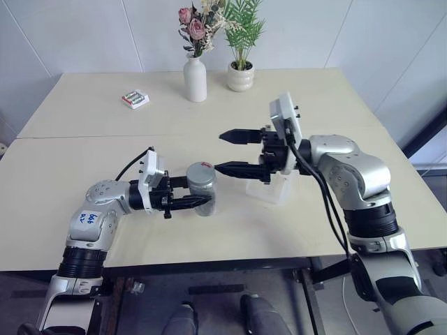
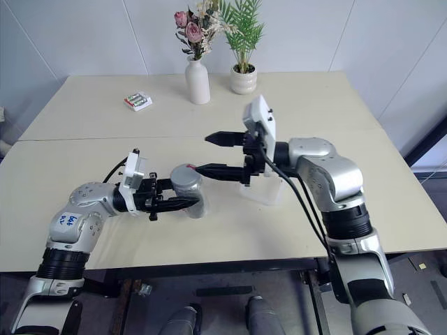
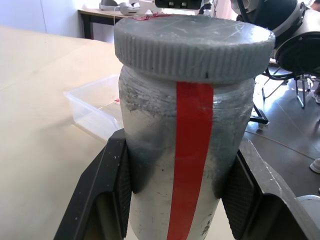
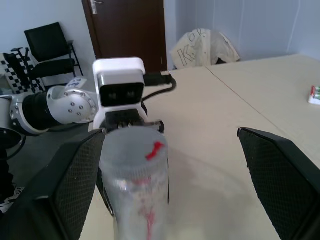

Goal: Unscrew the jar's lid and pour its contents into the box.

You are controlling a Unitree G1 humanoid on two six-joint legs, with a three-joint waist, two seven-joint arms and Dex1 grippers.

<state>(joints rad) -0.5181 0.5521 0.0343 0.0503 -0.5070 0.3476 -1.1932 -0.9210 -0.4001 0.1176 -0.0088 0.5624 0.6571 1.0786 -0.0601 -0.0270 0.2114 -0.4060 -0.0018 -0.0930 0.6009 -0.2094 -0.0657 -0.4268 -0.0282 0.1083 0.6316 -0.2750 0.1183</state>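
The jar (image 1: pixel 203 192) stands upright just above the table, near its front edge. My left gripper (image 1: pixel 194 198) is shut on its clear body, one finger on each side (image 3: pixel 120 185). A red stripe (image 3: pixel 190 150) runs down its side. The grey lid (image 1: pixel 201 172) sits on top with a small red mark (image 4: pixel 156 148). The contents cannot be made out through the cloudy wall. My right gripper (image 1: pixel 227 151) is open at lid height to the right of the jar; its lower finger (image 1: pixel 234 167) is close beside the lid, the other well apart. The clear box (image 1: pixel 274 190) rests on the table below the right hand.
At the table's far side stand a white vase with flowers (image 1: pixel 195 78) and a small potted plant (image 1: pixel 241 75). A white-and-green battery pack (image 1: pixel 135 99) lies at the far left. A seam (image 1: pixel 105 136) crosses the tabletop.
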